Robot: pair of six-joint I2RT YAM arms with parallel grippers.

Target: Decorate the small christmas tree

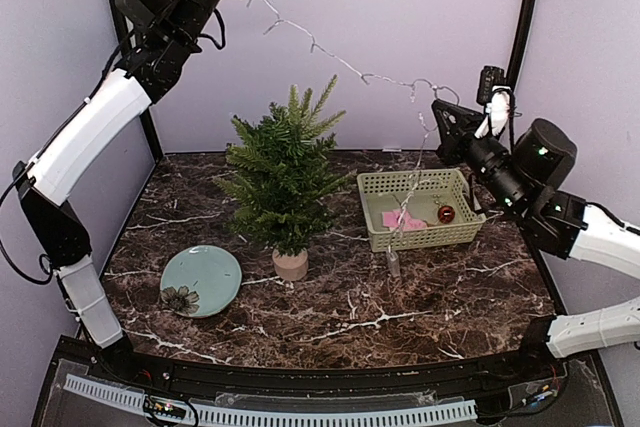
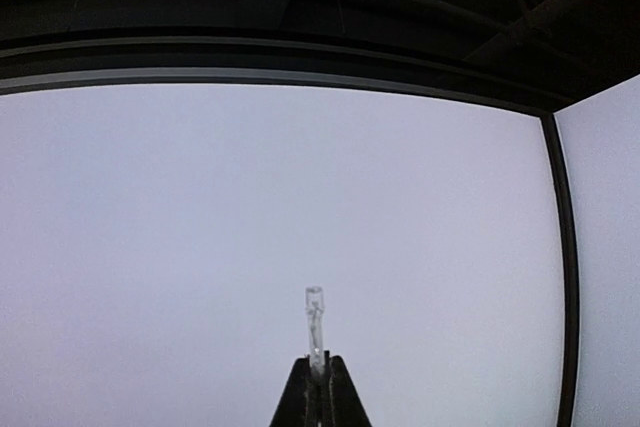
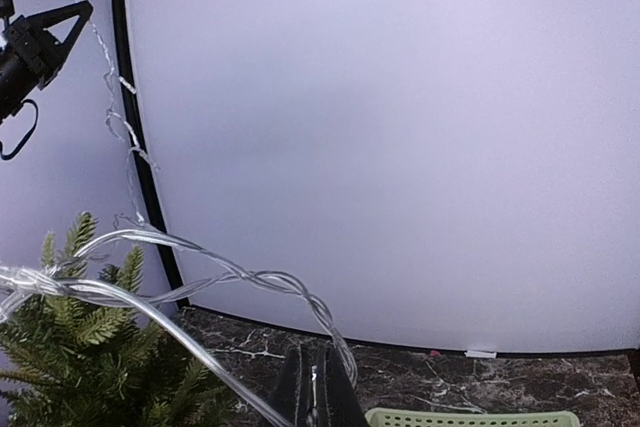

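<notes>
arms: white shells, black joints | claws: black (tapered) | cables: black

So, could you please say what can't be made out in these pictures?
- Top view: the pink items in the basket are too small to identify.
- Left wrist view: one bulb above the left gripper; the remaining light string is outside the frame.
- Right wrist view: bottom edge crops the pot of the small christmas tree.

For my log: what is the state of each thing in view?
small christmas tree: upright, no decoration on it
light string: stretched in air between both end effectors
left end effector: shut on the light string's end
right end effector: shut on the light string
basket: holds a red bauble
</notes>
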